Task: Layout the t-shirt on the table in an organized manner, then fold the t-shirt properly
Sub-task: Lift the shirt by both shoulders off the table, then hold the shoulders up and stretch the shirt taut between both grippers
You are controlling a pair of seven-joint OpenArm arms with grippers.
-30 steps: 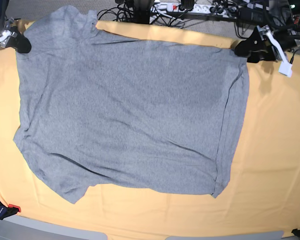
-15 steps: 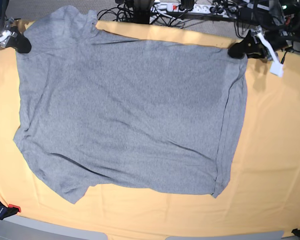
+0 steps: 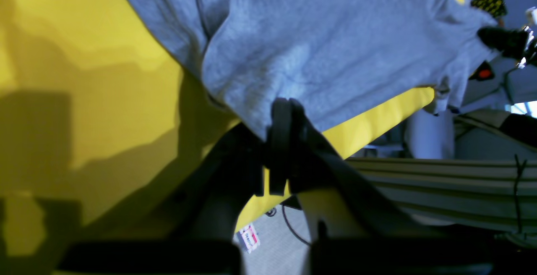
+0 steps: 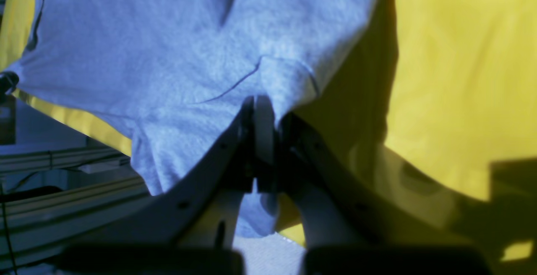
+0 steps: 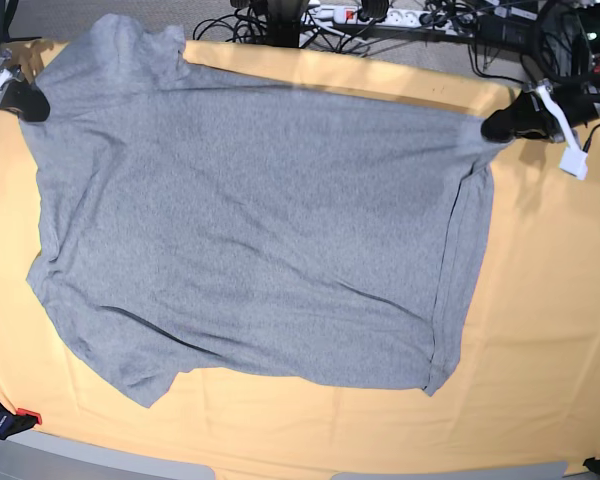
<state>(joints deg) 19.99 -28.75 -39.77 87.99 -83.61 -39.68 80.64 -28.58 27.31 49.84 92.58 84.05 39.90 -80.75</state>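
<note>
Grey t-shirt [image 5: 260, 230] spread flat on the bench [image 5: 550, 330], far-left corner pinched in the right tool [image 5: 25, 100], far-right corner clamped in the left tool [image 5: 495, 125], 2 tools well apart.

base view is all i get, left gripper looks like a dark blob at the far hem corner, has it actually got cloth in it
Observer: Yes. In the left wrist view the left gripper is shut on the hem corner of the t-shirt, with grey fabric nipped between its fingertips.
Operator: and the right one at the other far corner
Observer: The right wrist view shows the right gripper shut on a folded bit of the shirt's edge.
Operator: is that far edge on the table or hanging off
Observer: In the right wrist view, part of the shirt drapes past the far edge of the table, beside the gripper.
</note>
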